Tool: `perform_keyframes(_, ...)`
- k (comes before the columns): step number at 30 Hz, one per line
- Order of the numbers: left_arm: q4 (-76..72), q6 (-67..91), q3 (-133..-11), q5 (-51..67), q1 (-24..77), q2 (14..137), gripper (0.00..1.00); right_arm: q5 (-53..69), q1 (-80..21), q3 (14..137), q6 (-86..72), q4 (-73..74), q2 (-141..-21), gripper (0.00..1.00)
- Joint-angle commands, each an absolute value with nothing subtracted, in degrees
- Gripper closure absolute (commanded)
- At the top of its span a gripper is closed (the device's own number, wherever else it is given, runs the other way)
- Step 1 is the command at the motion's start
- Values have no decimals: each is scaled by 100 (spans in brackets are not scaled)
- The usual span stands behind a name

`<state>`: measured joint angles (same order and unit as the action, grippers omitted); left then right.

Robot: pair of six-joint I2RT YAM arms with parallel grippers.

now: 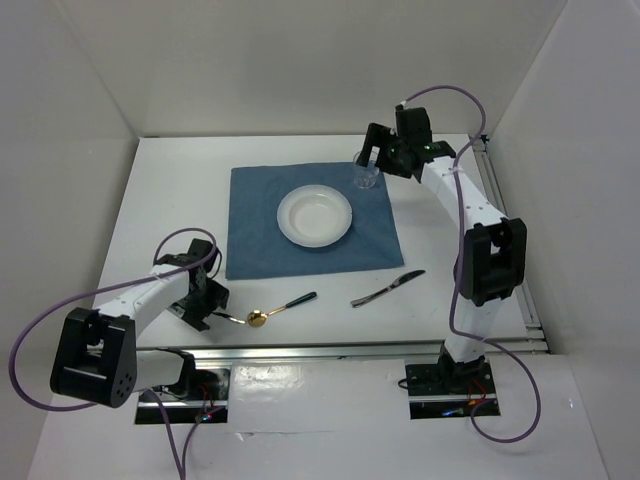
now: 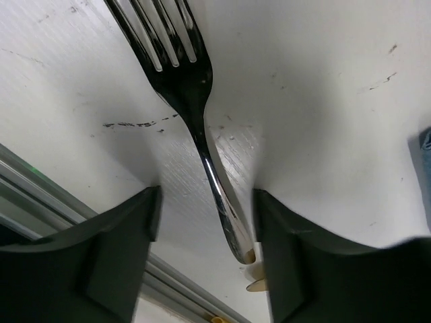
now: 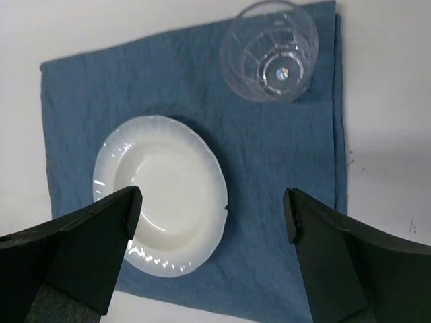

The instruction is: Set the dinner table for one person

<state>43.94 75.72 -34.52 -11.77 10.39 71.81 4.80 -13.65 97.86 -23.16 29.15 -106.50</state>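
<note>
- left gripper (image 2: 205, 215) fills the wrist cam up close, jaws apart with the fork (image 2: 185, 81) lying flat between them on the dinner table (image 1: 180, 200). nothing gripped yet.
- the fork handle sits only a little closer to one finger than the other, so a squeeze from here would probably pinch it.
- it's thin and flat on the white top, so the tips could scrape the surface or ride over it and come up with nothing.
- spoon (image 1: 258, 318) lies just beside that gripper in the top view, easy to knock if the arm swings.
- right gripper (image 3: 212, 208) is wide open, holding nothing, up over the blue cloth (image 3: 67, 87).
- the glass (image 3: 269, 50) stands on the cloth's corner, near the plate (image 3: 101, 168) but apart. a careless move there could tip it.
</note>
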Motion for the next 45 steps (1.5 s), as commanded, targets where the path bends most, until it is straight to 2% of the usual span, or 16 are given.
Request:
perform_keyframes(1, 4140, 7848, -3410, -1239, 1011, 7304, 31, 509, -1424, 9458, -2224, 2602, -10116, 1)
perform_keyframes(4, 4140, 7849, -3462, -1301, 1011, 7304, 42, 510, -1485, 9405, -2224, 2741, -10116, 1)
perform_keyframes(7, 4140, 7849, -3463, -1354, 897, 7067, 63, 308, -1485, 9343, -2224, 2795, -10003, 1)
perform_keyframes(8, 4140, 7796, -3463, -1423, 896, 6997, 78, 308, -1485, 9291, -2224, 2795, -10002, 1)
perform_keyframes(9, 4140, 7744, -3463, -1502, 836, 6831, 85, 308, -1485, 9290, -2224, 2795, -9932, 1)
perform_keyframes(11, 4437, 7612, -3708, -1625, 835, 6672, 98, 237, -1485, 9220, -2224, 2795, -9853, 1)
perform_keyframes(12, 4560, 7498, -3848, -1791, 835, 6601, 100, 237, -1485, 9141, -2224, 2795, -9792, 1)
perform_keyframes(16, 4765, 6429, -4892, -2241, 905, 6354, 100, 185, -1354, 8843, -2276, 2909, -9590, 1)
perform_keyframes(19, 4369, 5013, -5770, -2154, 1072, 6774, 100, 185, -1292, 8483, -2276, 2979, -9343, 1)
perform_keyframes(21, 4307, 4110, -6290, -1804, 1256, 7599, 100, 62, -1240, 8298, -2425, 3049, -9203, 1)
perform_keyframes(25, 4641, 3350, -7749, -1827, 1502, 9226, 100, -403, -1169, 7779, -2723, 3321, -8659, 1)
perform_keyframes(29, 4842, 3032, -9066, -1723, 1573, 10378, 100, -1036, -897, 7340, -3391, 4068, -8455, 1)
perform_keyframes(35, 4904, 2541, -10307, -1441, 1634, 11582, 100, -660, -668, 6163, -4322, 4421, -7780, 11)
perform_keyframes(40, 5124, 2373, -10811, -1266, 1635, 12417, 100, -343, -913, 5318, -4868, 4526, -7444, 18)
perform_keyframes(45, 5282, 2504, -10750, -1213, 1635, 12472, 100, -343, -1344, 5063, -5440, 4746, -7304, 19)
